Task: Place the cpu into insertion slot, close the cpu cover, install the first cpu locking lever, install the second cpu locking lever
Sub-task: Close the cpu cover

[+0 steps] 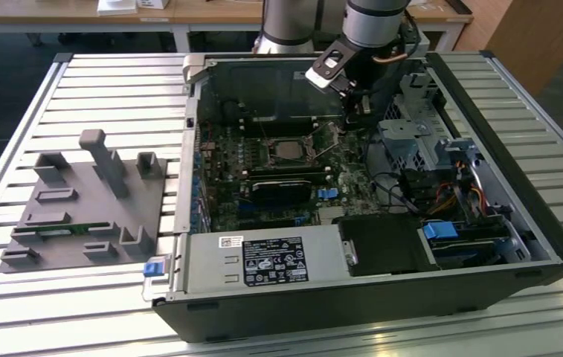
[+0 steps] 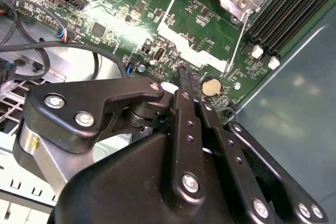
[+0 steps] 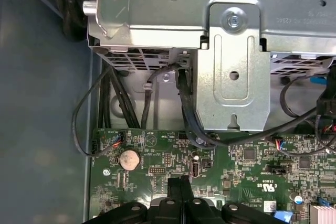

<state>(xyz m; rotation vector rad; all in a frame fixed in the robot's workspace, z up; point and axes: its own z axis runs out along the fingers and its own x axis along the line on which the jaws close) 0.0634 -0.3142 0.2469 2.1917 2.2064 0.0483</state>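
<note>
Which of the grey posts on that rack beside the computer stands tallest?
The post with the wide head, near the middle of the rack; the others around it are much shorter.

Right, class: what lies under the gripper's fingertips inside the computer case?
Green motherboard, with a round coin battery nearby. The shut gripper covers the spot directly beneath its tips, so that patch cannot be seen.

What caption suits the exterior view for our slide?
Black-fingered gripper hangs inside the open black computer case over the green motherboard, to the exterior view's right of the small grey square cpu.
</note>
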